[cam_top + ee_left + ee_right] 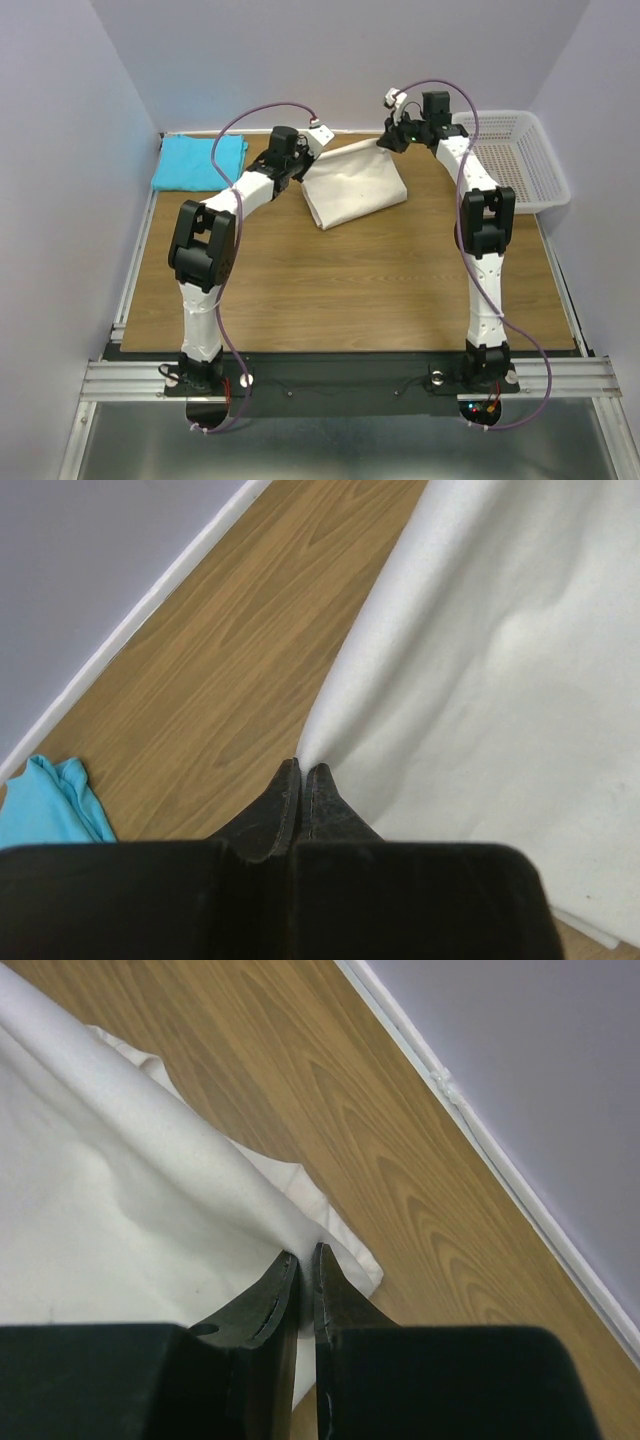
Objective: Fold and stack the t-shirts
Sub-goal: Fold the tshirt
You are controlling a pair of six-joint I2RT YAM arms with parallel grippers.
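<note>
Overhead, lilac walls (60,150) box a wood-grain table (350,290) with turquoise t-shirt (198,162) and mesh basket (520,150); wrist views show left gripper (303,772) and right gripper (300,1255) clamped on cream-white t-shirt (500,680).

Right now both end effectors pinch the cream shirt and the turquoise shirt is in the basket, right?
No. The turquoise shirt lies on the table at its far left corner, not in the basket; the top external view shows it. The cream shirt is pinched as you say.
</note>
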